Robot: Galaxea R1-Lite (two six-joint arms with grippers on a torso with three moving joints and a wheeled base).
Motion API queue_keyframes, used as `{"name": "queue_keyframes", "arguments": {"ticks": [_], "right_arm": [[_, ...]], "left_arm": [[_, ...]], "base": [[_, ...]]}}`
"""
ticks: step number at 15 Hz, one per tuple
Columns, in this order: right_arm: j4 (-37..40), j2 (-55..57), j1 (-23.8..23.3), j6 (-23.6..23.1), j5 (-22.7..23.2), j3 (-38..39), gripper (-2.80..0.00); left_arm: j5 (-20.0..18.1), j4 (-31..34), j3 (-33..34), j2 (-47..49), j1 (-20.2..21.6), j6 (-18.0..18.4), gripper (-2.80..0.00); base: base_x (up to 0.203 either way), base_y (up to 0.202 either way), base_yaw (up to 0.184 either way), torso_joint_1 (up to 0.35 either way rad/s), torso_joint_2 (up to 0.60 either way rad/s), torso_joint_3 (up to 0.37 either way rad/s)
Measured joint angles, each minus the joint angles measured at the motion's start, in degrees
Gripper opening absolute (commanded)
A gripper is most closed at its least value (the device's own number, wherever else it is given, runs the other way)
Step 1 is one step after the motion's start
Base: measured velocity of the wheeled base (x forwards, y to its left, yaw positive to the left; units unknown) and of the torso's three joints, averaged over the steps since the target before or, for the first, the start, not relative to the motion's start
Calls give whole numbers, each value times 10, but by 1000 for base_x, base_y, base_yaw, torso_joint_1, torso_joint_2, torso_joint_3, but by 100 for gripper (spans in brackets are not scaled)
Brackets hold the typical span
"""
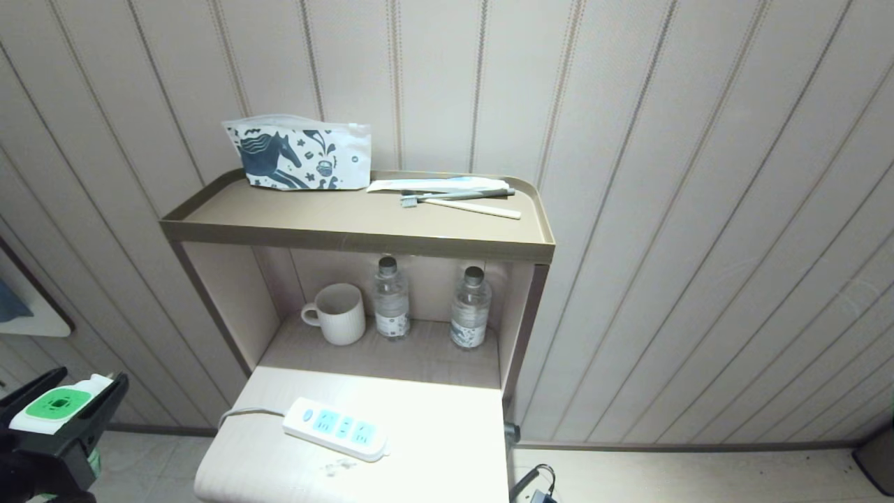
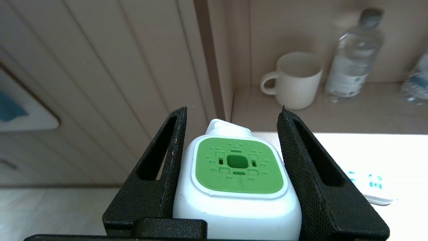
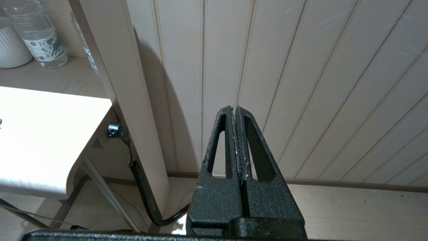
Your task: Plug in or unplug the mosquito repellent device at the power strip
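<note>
Two black textured fingers (image 2: 170, 157) of the left gripper (image 1: 59, 412) pinch the mosquito repellent device (image 2: 235, 184), a small white plastic unit with a square green vented top, at the lower left of the head view, beside and well apart from the pale bedside surface (image 1: 433, 461). The power strip (image 1: 335, 428), a white rounded bar with three light-blue socket panels, lies at lower centre of that view with all three sockets vacant. The right gripper (image 3: 235, 140) sits in the centre of its own view, facing the striped wall, fingers pressed together on nothing.

Risks, as a judgement:
- Pins are hidden from every view, so their alignment with a socket cannot be confirmed; an angled approach would jam them on the panel.
- The strip lies loose; insertion force could push it along or tip it.
- Grip bears on smooth rounded sides; the unit could rotate or slip during pressing.
</note>
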Motion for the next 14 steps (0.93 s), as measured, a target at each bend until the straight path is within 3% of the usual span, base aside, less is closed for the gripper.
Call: {"name": "queue_keyframes", "arguments": {"ticks": [3,9,14], "right_arm": [[0,0,0,0,0,0,-280],[0,0,0,0,0,0,-280],[0,0,0,0,0,0,-280]], "left_arm": [[-55,6,0,-40,22,5,-280],[-46,105,0,-131,50,0,-280],[-48,262,0,-288,54,6,-280]], "base": [[0,0,0,0,0,0],[0,0,0,0,0,0],[0,0,0,0,0,0]]}}
